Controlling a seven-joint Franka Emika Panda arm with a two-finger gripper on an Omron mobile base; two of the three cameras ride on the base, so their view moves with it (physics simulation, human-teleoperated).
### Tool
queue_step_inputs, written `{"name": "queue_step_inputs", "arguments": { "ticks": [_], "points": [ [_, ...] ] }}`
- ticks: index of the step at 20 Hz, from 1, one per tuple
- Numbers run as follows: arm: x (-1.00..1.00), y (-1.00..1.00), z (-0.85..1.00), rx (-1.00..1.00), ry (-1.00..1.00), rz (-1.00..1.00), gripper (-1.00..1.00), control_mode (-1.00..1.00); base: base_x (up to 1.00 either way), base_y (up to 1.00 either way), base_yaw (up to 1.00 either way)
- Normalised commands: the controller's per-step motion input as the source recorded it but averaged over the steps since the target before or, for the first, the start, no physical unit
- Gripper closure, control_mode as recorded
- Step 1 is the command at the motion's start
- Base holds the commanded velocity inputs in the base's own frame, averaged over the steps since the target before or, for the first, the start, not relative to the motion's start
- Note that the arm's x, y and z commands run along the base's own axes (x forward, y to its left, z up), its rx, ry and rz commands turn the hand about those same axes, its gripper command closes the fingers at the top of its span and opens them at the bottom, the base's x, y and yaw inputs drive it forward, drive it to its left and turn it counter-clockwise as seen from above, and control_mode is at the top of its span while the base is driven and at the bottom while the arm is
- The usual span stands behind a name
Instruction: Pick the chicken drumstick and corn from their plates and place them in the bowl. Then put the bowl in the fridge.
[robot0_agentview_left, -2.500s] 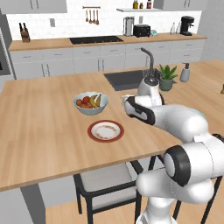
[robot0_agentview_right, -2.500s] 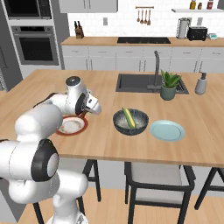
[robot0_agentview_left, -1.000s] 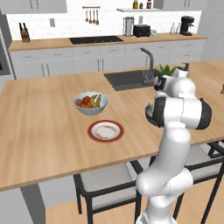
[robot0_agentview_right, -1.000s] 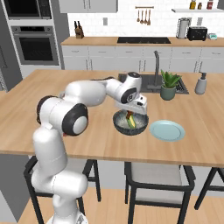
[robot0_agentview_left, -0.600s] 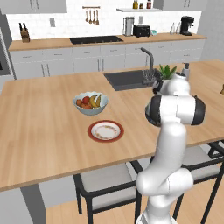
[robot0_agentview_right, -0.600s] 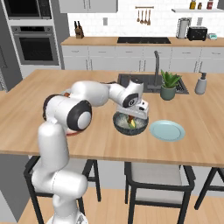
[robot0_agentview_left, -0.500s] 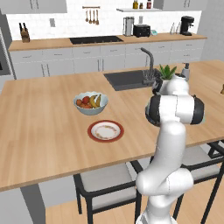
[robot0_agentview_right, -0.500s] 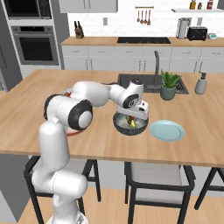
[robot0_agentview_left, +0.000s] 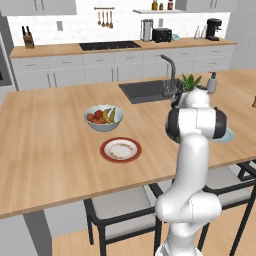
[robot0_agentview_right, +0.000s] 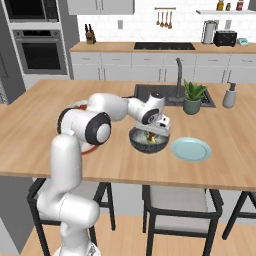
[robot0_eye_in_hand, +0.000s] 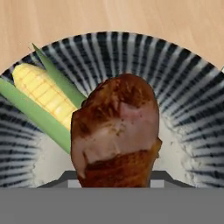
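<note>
The brown chicken drumstick (robot0_eye_in_hand: 116, 131) hangs close in front of the hand camera, just above the bowl (robot0_eye_in_hand: 131, 52), which is dark and ribbed with a pale inside. My gripper (robot0_agentview_right: 151, 133) is shut on the drumstick; the meat hides its fingertips in the hand view. The yellow-green corn (robot0_eye_in_hand: 41, 94) lies in the bowl's left part. In the right base view the bowl (robot0_agentview_right: 136, 140) sits on the island under my hand, with the empty light blue plate (robot0_agentview_right: 191, 149) just to its right. The red-rimmed plate (robot0_agentview_left: 120, 149) is empty.
A light fruit bowl (robot0_agentview_left: 103, 117) with mixed fruit stands behind the red-rimmed plate. A sink with faucet (robot0_agentview_right: 178, 75), a potted plant (robot0_agentview_right: 192, 97) and a soap bottle (robot0_agentview_right: 229, 95) are behind the bowl. Stools stand along the island's near edge.
The arm has swung from the red-rimmed plate over to the bowl with the drumstick in its grip. Over the last second the hand has settled a little lower over the bowl.
</note>
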Motion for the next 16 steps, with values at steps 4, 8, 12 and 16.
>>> {"name": "queue_step_inputs", "arguments": {
  "ticks": [4,8,12,16],
  "points": [
    [0.11,-0.04,-0.22,0.0,0.0,0.0,1.0,-1.0,0.0,0.0,0.0],
    [-0.17,0.0,-0.04,0.0,0.0,0.0,-1.0,-1.0,0.0,0.0,0.0],
    [-0.42,0.0,0.0,0.0,0.0,0.0,-1.0,-1.0,0.0,0.0,0.0],
    [-0.39,0.0,0.0,0.0,-0.01,0.0,-1.0,-1.0,0.0,0.0,0.0]
  ]
}}
